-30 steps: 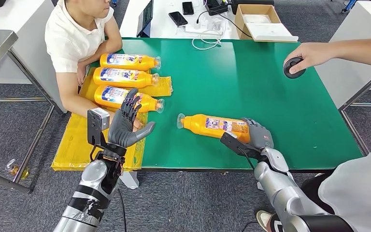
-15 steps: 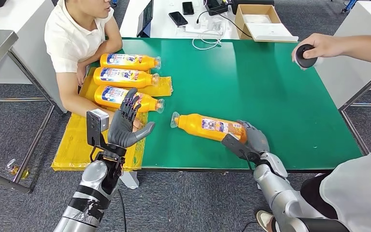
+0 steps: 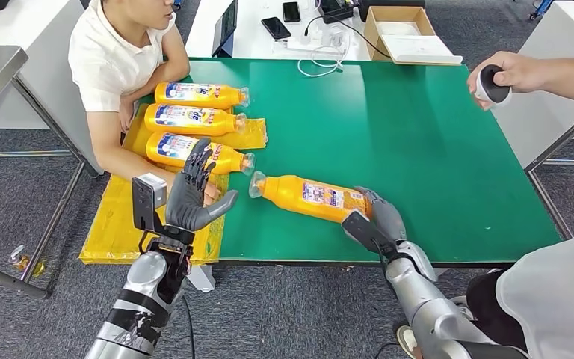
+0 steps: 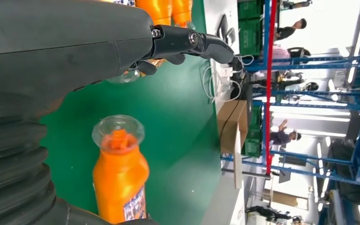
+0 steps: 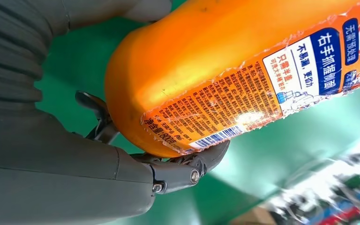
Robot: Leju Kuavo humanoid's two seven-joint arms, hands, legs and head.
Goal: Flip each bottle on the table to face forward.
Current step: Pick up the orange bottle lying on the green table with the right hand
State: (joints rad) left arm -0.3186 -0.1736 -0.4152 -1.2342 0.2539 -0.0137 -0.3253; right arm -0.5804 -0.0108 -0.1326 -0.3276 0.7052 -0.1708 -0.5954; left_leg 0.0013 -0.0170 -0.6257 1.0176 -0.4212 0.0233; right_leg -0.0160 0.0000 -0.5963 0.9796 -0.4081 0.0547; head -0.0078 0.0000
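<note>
An orange bottle is held on its side just above the green table, clear cap toward the left; its back label with small print and a barcode faces up. My right hand grips its base end, fingers wrapped round the bottom. My left hand hovers open, fingers spread, near the table's front left edge, its fingers above the green top with the bottle's cap facing the wrist. Three more orange bottles lie in a row at the left, front labels up.
A seated person leans an arm beside the three bottles, over yellow sheets. Another person's hand holds a dark round object at the right edge. A cardboard box, phones and cables lie on the white table behind.
My right hand has lifted the bottle and carried it leftward over the table and its neck has swung toward the row of three. The other person's hand with the dark object rose and shifted right.
</note>
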